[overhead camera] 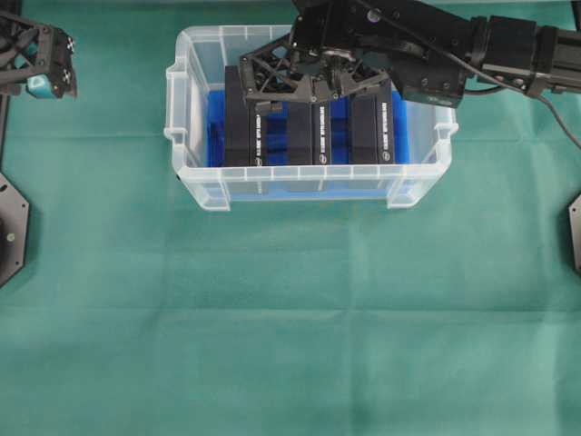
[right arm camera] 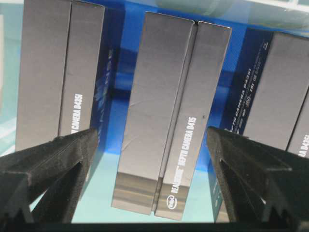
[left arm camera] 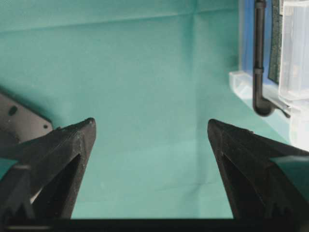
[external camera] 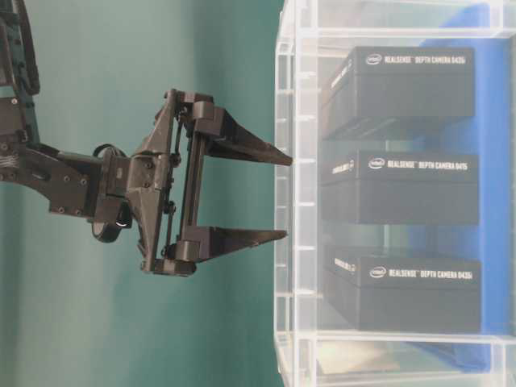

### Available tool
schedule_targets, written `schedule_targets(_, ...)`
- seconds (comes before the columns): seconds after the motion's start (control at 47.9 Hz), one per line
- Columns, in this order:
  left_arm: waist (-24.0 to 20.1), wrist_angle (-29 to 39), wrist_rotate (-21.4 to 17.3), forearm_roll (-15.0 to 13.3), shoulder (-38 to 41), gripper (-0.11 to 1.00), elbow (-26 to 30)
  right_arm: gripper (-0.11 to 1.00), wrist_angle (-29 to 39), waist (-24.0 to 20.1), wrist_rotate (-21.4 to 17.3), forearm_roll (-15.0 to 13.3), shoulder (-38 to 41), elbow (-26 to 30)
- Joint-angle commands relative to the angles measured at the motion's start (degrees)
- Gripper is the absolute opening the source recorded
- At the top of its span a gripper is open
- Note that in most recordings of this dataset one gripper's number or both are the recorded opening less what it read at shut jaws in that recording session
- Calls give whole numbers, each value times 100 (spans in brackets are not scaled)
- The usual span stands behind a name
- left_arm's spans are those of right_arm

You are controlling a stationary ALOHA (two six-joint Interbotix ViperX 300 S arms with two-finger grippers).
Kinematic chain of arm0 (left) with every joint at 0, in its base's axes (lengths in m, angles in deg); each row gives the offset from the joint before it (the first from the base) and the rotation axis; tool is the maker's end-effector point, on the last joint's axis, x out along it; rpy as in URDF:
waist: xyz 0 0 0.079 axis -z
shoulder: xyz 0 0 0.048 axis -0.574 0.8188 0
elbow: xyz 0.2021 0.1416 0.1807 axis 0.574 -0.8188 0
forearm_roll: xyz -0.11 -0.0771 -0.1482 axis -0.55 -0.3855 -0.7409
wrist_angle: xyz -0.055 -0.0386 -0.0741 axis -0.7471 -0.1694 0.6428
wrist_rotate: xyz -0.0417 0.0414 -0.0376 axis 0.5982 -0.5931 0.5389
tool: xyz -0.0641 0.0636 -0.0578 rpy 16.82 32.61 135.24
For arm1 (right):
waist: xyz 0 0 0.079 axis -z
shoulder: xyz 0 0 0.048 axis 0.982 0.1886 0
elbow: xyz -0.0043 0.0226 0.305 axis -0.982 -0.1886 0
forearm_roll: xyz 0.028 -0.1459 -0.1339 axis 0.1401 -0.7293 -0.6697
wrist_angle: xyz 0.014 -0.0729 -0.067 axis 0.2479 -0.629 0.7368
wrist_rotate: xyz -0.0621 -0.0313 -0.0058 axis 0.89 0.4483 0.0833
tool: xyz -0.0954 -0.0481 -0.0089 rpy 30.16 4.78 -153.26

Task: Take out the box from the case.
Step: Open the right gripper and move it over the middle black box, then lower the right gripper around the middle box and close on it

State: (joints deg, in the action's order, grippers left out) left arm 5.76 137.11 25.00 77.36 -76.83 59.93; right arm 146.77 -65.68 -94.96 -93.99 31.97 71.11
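The case (overhead camera: 194, 178) is a clear plastic tub with a blue sheet (right arm camera: 120, 58) on its bottom. Three black boxes stand on edge in it: left (overhead camera: 240, 127), middle (overhead camera: 320, 136) and right (overhead camera: 374, 127). My right gripper (overhead camera: 316, 89) hangs open over the case, pointing down, level with the rim (external camera: 284, 97). In the right wrist view its fingers (right arm camera: 72, 154) straddle the middle box (right arm camera: 169, 121) without touching it. My left gripper (overhead camera: 45, 64) is open and holds nothing at the far left, over the cloth (left arm camera: 150, 126).
A green cloth (overhead camera: 290, 327) covers the table. Black arm bases sit at the left edge (overhead camera: 11, 227) and the right edge (overhead camera: 575, 227). The case's corner and a black cable (left arm camera: 259, 58) show at the right of the left wrist view.
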Motion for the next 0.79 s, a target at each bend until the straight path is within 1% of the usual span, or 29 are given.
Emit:
schedule_targets(0.0, -18, -26, 0, 9, -35, 96, 62, 95, 0, 0, 0, -9, -114, 123)
schedule_targets(0.773, -18, -105, -18, 18, -35, 96, 62, 95, -26, 53, 9, -26, -105, 53)
